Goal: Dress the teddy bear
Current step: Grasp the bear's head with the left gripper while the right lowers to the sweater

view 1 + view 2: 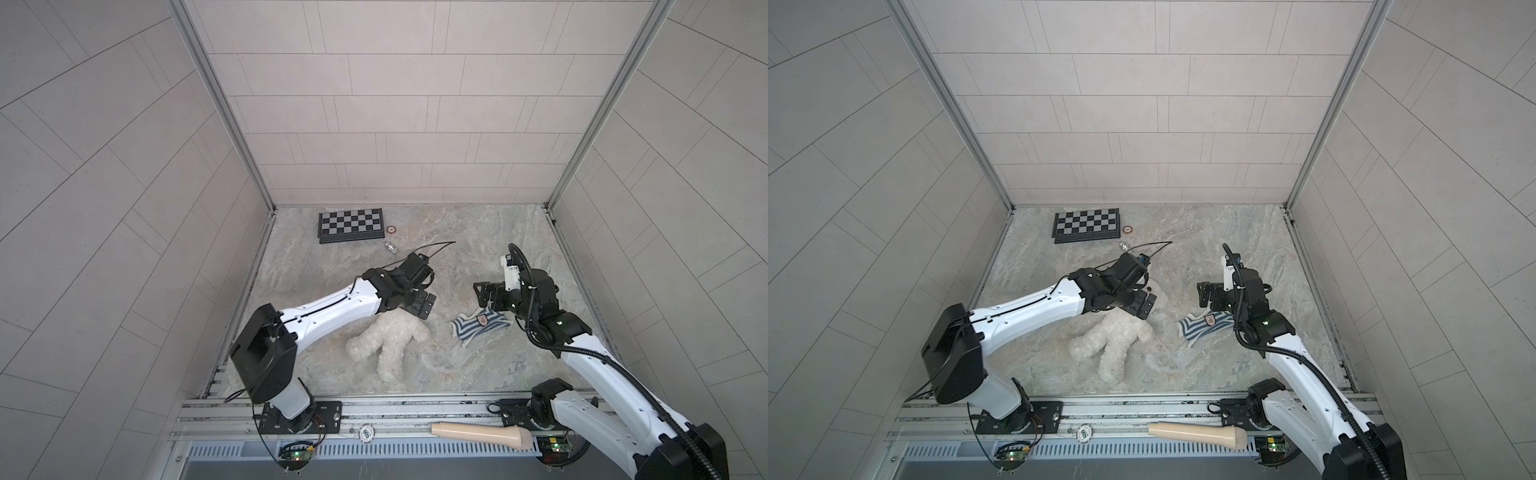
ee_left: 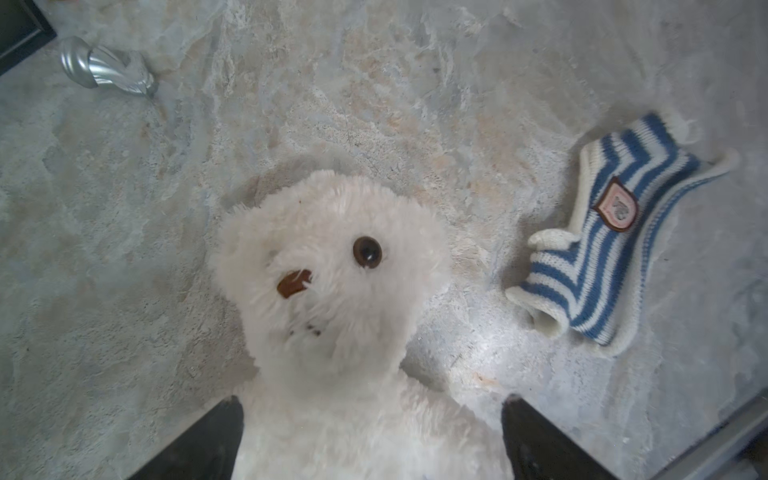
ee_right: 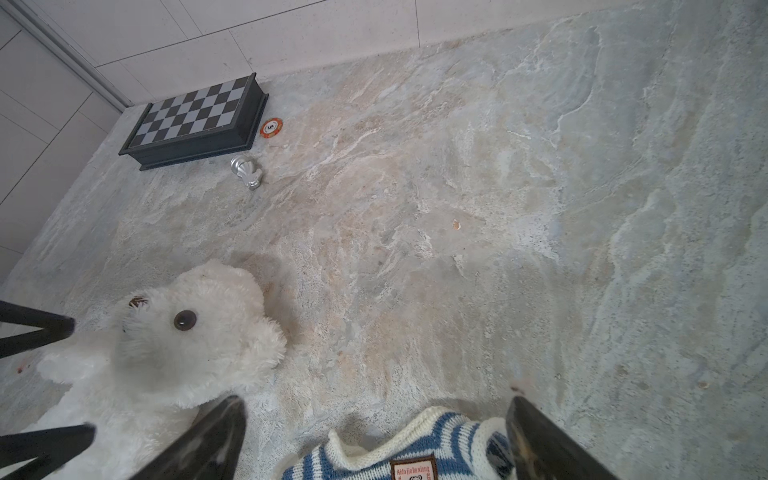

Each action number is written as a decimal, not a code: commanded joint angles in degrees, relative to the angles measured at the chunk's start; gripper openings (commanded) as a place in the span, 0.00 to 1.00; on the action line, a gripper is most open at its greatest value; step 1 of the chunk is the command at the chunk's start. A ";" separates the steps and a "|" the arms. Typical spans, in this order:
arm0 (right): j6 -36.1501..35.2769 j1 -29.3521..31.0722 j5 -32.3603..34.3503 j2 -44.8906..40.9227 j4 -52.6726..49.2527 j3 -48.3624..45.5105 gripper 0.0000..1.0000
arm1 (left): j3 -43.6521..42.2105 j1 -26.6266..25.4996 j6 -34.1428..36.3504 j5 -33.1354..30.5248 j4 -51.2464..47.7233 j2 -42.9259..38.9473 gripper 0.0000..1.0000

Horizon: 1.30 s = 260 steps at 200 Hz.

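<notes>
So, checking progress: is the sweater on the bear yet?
No, the sweater lies apart from the bare bear, not touching it.

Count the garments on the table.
1: a striped sweater, right of the teddy bear in a top view, beneath the right tool. None appears hidden.

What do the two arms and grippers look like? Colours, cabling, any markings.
Both arms have white shells with black joints. The left arm carries a thin black wire; the right arm a thick black ribbed conduit. The left gripper and right gripper are black with flat tapered fingers. No markings legible.
</notes>
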 commanded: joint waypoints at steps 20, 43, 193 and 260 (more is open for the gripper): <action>-0.37 0.29 -0.39 0.17 0.19 -0.10 1.00 | 0.06 0.81 -0.13 -3.62 0.29 4.63 1.00; -0.81 0.29 -0.72 1.34 0.48 -0.10 1.00 | -1.28 1.27 -0.81 -3.10 2.62 6.24 0.99; -1.37 0.42 -2.61 4.79 -0.41 -0.46 0.99 | -6.24 1.77 2.83 -0.89 11.04 6.11 0.45; -5.93 9.07 4.05 7.58 -15.21 6.09 1.00 | -17.41 1.72 2.23 -0.04 20.39 -6.27 0.23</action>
